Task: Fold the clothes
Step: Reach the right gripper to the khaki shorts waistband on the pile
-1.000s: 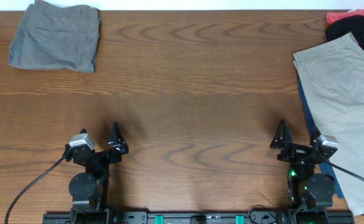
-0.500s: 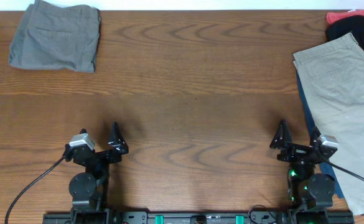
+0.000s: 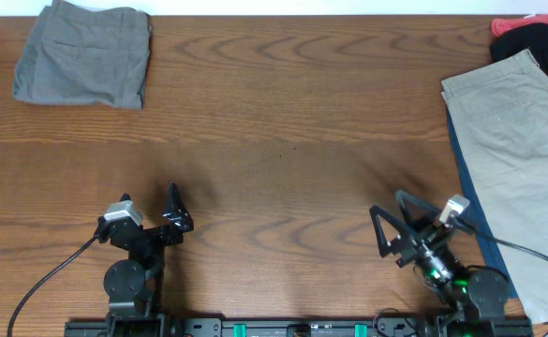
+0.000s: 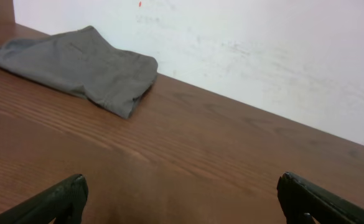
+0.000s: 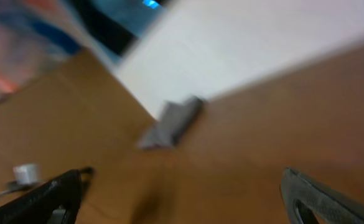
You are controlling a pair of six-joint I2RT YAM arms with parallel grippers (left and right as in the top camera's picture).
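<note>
Overhead view
- Bench [image 3: 283,112]: bare wood runs across the whole middle, from the far edge to the near edge.
- Grey shorts [image 3: 84,56]: folded and lying flat in the far-left corner, close to the far edge.
- Khaki shorts [image 3: 522,159]: spread flat along the right edge, running from the far end to the near end.
- Navy piece [image 3: 462,173]: under the khaki shorts, with only a strip showing along their left side.
- Black garment [image 3: 540,39] and red garment [image 3: 520,24]: bunched in the far-right corner, with the red one at the very edge.
- Left pincer [image 3: 152,208]: by the near edge on the left side, released, holding nothing.
- Right pincer [image 3: 395,223]: by the near edge on the right side, fingers spread and angled toward the middle. It is near the khaki shorts but clear of them.

Left wrist view
- Left pincer [image 4: 182,199]: tips wide apart at the lower corners, with bare bench [image 4: 219,155] between them.
- Grey shorts [image 4: 82,65]: well ahead, by the far edge under the white wall [image 4: 262,56].

Right wrist view
- Right pincer [image 5: 182,193]: blurred, with its tips spread wide over open wood.
- Grey shorts [image 5: 172,121]: a small smear far off.
</note>
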